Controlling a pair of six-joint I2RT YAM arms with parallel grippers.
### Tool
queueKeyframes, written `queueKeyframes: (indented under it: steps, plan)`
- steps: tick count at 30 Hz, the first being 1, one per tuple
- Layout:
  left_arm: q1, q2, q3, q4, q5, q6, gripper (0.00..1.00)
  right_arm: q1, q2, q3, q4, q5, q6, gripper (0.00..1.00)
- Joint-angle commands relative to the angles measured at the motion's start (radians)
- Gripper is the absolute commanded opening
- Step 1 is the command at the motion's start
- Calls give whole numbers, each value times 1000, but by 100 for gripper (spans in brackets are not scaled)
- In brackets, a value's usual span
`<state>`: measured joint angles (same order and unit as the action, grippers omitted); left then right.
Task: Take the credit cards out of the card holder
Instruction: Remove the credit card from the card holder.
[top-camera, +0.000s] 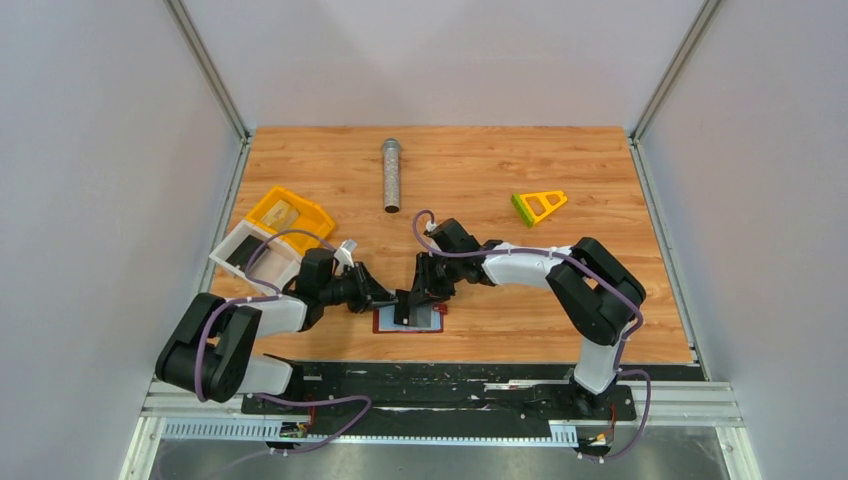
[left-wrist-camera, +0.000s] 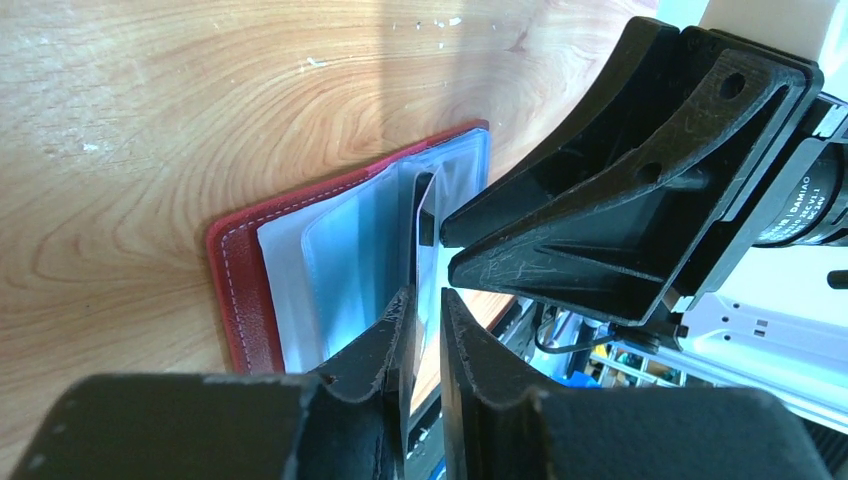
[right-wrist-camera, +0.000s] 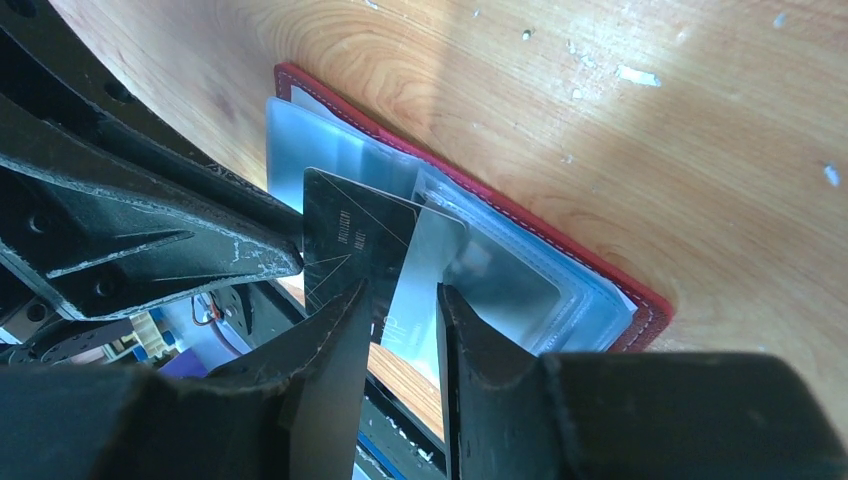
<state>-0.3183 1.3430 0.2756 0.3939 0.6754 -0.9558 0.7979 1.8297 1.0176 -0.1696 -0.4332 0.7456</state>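
Note:
The dark-red card holder (top-camera: 384, 324) lies open on the wood near the front edge, its blue-grey pockets up, and shows in the left wrist view (left-wrist-camera: 240, 290) and the right wrist view (right-wrist-camera: 600, 270). A dark grey-black card (right-wrist-camera: 345, 235) stands up out of the pockets. My left gripper (left-wrist-camera: 424, 310) is slightly open around its edge. A silvery card (right-wrist-camera: 430, 265) leans beside it. My right gripper (right-wrist-camera: 400, 300) faces the left one from the right, jaws a little apart, with the silvery card showing in the gap. The two grippers' fingertips almost touch above the holder (top-camera: 412, 300).
A yellow tray (top-camera: 290, 215) with something tan in it and a white tray (top-camera: 250, 255) sit at the left. A grey cylinder (top-camera: 391, 175) lies at the back. A yellow-green triangular piece (top-camera: 538, 206) lies at the right. The table's front edge is just in front of the holder.

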Motion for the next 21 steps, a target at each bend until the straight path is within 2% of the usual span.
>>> queueKeyframes:
  steps: [1,10,21]
  plan:
    - [-11,29,4,110,36,-23,23,7,10,-19,45,-6,14,31]
    - [-19,39,9,88,30,-4,30,7,3,-28,48,-2,15,31]
    - [-42,58,1,146,40,-30,30,5,-4,-42,52,5,17,30]
